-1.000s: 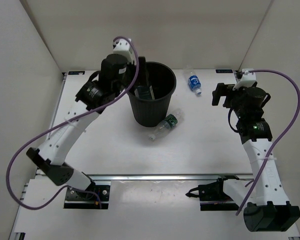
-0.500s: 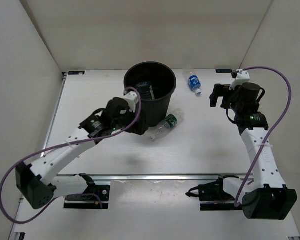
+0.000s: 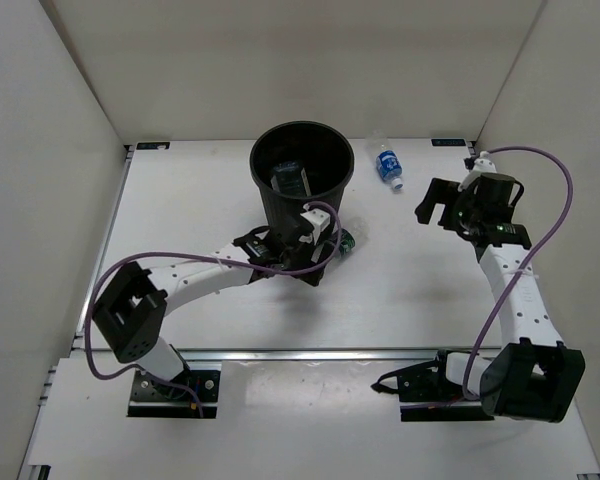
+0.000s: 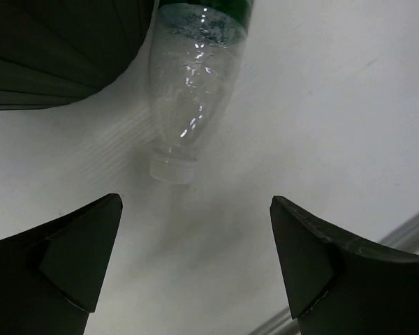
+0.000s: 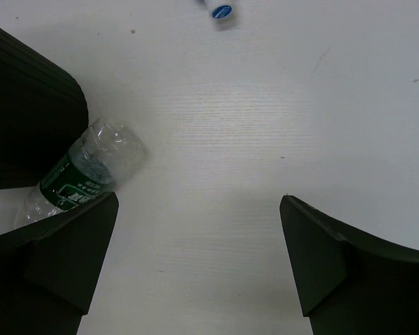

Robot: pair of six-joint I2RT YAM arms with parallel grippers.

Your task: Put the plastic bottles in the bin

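**White tabletop, one bottle binned, two left out**

White tabletop inside pale walls carries everything. On the near side of the bin, low by its base, the left tool hangs with its jaws wide and nothing between them. Just ahead of them lies the green-labelled bottle on its side, cap toward the tool and its labelled end close against the bin's wall. I cannot tell whether the two touch.

Inside the bin a bottle already rests; its label is hard to read from above. To the bin's right the right tool is also spread wide and empty. Beyond the bin's far right lies the blue-labelled bottle, well clear of the rim.

The main risk is probably at the bin's base. A jaw closing on the green-labelled bottle could catch the wall and shove or tip the bin. The bottle is smooth, round and light, so a pinch on the tapering neck could squirt it out or set it rolling. If both arms go to the rim together, they could collide.
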